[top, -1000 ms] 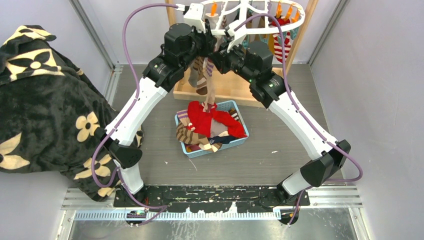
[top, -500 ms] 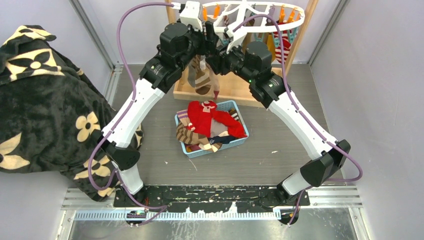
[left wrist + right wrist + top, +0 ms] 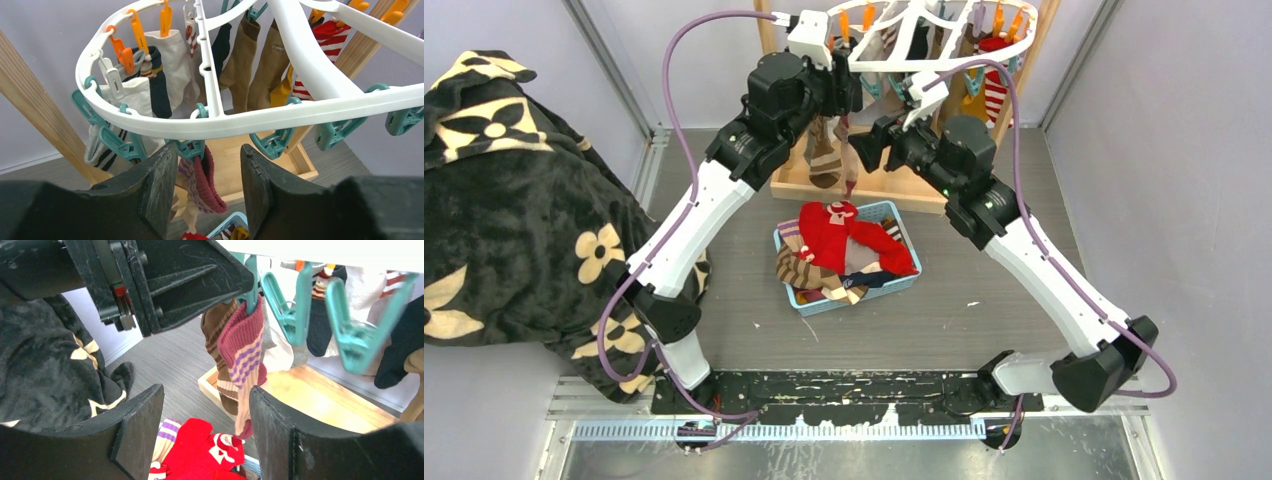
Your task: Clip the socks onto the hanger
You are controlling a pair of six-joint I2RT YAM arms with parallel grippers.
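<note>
- The grey worktop [image 3: 984, 300] carries everything, and both arms are fixed at its near edge.
- A big black blanket [image 3: 514, 200] with pale flowers lies heaped along the left edge.
- The left arm [image 3: 694, 210] reaches up and away towards the far edge, with its elbow low near the blanket and its wrist high by the hanger.
- The right arm [image 3: 1034, 260] leans in from the near right corner, with its wrist up under the front of the hanger.
- The white hanger [image 3: 300, 110] hangs over the far edge, above a wooden stand [image 3: 320, 400].
- Many socks hang from it already, such as brown ones [image 3: 250, 55] and a red-and-white striped one [image 3: 320, 45].
- A blue basket [image 3: 886, 208] sits in the middle of the worktop, with a red sock [image 3: 829, 235] on top of more socks.
- The left gripper [image 3: 209, 149] points up at the hanger's front rim. Its fingers are apart, one on each side of a teal clip [image 3: 192, 148]. I cannot tell if they touch it.
- The right gripper [image 3: 206, 390] is spread wide and holds nothing. It faces the left gripper from just beside it.
- A dark red sock with purple stripes [image 3: 242, 340] hangs from that teal clip, next to a brown striped sock [image 3: 215, 325].
</note>
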